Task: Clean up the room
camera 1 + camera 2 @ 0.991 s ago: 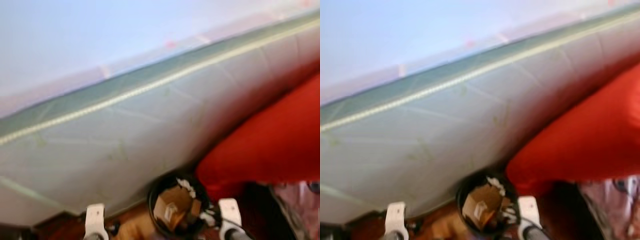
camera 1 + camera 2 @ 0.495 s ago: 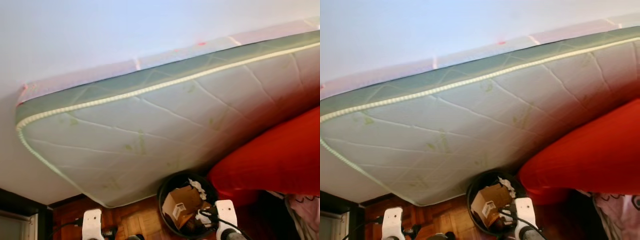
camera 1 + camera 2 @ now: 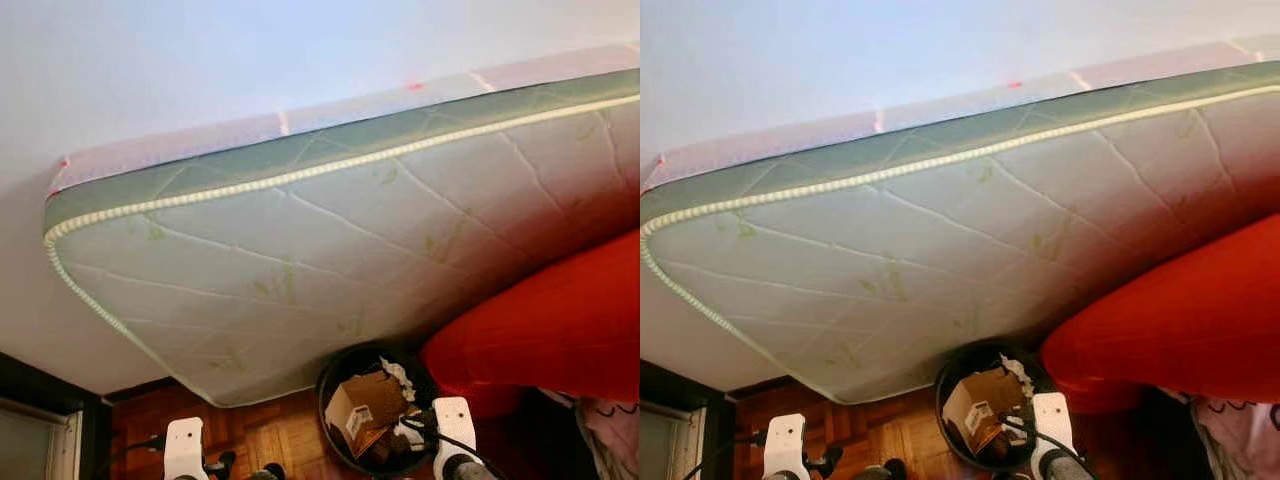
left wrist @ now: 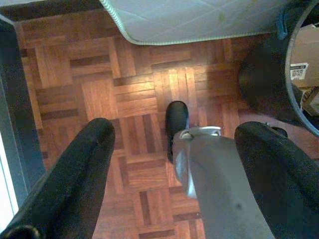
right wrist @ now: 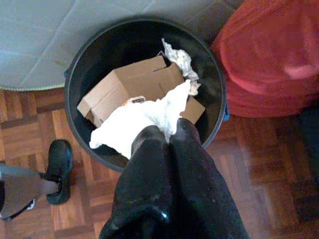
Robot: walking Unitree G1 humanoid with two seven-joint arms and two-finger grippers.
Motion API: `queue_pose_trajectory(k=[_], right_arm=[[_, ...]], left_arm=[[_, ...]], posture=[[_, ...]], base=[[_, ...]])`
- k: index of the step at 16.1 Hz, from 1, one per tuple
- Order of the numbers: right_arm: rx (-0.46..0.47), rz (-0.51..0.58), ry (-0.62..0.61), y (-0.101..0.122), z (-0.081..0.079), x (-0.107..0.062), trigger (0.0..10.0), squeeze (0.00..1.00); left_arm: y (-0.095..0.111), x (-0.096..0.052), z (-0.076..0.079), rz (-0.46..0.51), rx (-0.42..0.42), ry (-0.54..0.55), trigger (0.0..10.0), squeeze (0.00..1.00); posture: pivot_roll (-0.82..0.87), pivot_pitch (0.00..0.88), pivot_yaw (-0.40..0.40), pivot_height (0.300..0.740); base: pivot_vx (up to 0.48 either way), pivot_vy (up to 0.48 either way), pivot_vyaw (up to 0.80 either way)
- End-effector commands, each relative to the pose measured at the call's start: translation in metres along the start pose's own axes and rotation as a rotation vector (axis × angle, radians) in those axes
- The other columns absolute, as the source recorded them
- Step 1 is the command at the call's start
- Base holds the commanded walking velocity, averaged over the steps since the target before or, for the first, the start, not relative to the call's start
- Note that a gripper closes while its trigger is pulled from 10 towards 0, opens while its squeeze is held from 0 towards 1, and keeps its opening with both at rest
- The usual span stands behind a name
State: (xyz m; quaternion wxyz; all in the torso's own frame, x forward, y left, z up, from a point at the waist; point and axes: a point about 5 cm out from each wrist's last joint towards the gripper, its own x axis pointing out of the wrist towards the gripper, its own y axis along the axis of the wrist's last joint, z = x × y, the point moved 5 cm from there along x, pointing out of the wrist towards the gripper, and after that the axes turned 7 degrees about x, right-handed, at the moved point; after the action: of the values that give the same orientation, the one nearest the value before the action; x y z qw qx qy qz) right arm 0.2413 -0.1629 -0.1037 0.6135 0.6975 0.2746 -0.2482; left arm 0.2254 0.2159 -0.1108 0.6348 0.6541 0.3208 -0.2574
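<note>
A black round bin (image 5: 74,69) stands on the parquet floor, holding a cardboard box (image 5: 130,82) and crumpled paper (image 5: 180,59). My right gripper (image 5: 167,135) hangs just above the bin's near rim, shut on a white crumpled tissue (image 5: 130,124) that droops over the box. In the eye views the same bin (image 3: 336,366) sits low between my two wrists, against the mattress. My left gripper (image 4: 178,132) is open above bare floor beside the bin, with nothing between its fingers (image 4: 75,184).
A pale quilted mattress (image 3: 330,230) leans on the wall right behind the bin. A big red cushion (image 3: 550,330) presses against the bin's right side. A dark door frame (image 3: 40,400) stands at the left. My own leg and black foot (image 4: 175,119) are on the parquet.
The camera has swung left and steadied, so the mattress corner and dark door frame came into view. The bin and its contents have not moved.
</note>
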Motion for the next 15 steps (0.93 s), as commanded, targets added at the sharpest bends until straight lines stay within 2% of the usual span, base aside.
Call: queue_pose_trajectory(k=[1, 6, 11, 15], right_arm=[[0.018, 0.004, -0.006, -0.001, 0.001, -0.001, 10.0, 0.00], [0.010, 0.018, -0.002, 0.006, 0.003, 0.001, 10.0, 0.00], [-0.004, 0.047, 0.029, 0.012, -0.001, 0.001, 10.0, 0.00], [-0.029, 0.133, 0.080, 0.041, -0.010, 0.006, 10.0, 0.00]], left_arm=[[-0.009, -0.002, -0.003, -0.025, 0.011, 0.007, 10.0, 0.00], [-0.009, -0.002, -0.002, -0.019, 0.016, 0.005, 10.0, 0.00], [-0.009, -0.002, -0.002, -0.022, 0.024, 0.008, 10.0, 0.00], [-0.009, -0.002, -0.003, -0.021, 0.026, 0.008, 10.0, 0.00]], posture=[[-0.03, 0.197, -0.009, 0.740], [-0.03, 0.191, -0.009, 0.740], [-0.02, 0.187, -0.008, 0.740], [-0.02, 0.192, -0.008, 0.740]], base=[[0.000, 0.000, 0.00], [0.263, 0.000, 0.00], [0.000, 0.000, 0.00], [0.000, 0.000, 0.00]])
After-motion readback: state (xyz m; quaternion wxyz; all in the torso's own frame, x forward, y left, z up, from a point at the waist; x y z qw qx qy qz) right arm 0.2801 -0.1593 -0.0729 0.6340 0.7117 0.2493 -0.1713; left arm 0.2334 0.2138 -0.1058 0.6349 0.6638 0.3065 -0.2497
